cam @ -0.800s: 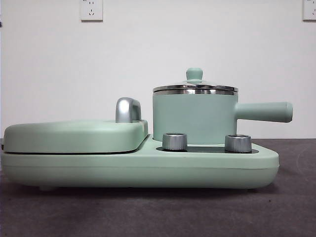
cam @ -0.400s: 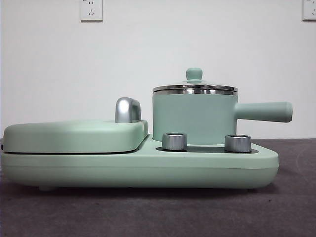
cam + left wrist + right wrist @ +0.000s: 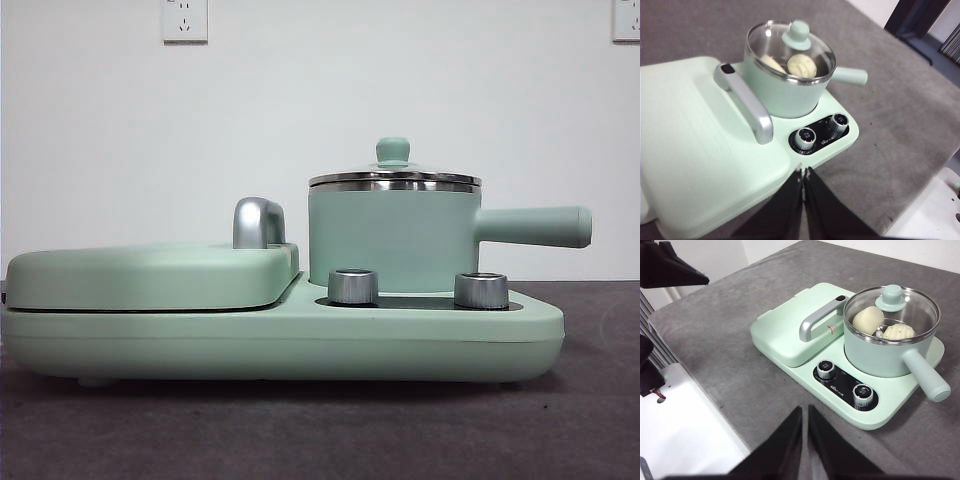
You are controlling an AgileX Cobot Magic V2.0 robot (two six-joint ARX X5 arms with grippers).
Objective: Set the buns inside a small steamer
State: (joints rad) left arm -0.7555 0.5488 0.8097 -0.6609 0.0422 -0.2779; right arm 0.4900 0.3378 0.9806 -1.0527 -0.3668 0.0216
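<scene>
Grey felt covers the surface (image 3: pixel 730 335) beneath a mint green cooker base (image 3: pixel 300 345), with a white wall and two sockets behind; on the base stands the small steamer (image 3: pixel 392 238), its long handle pointing away from the flat griddle lid (image 3: pixel 150 275) beside it. Both buns lie inside the steamer under the glass lid (image 3: pixel 892 310): the smooth bun (image 3: pixel 868 319) and the pleated bun (image 3: pixel 898 331) side by side, seen through the glass. The left gripper (image 3: pixel 803 175) hangs above the base's near edge with its jaws pressed together, holding nothing; the right gripper (image 3: pixel 805 412) hovers well apart from the cooker, jaws nearly together and empty. By my judgement the task is complete, lid on; the next move calls only for both arms to stay clear of the handle and the two knobs (image 3: pixel 844 381).
</scene>
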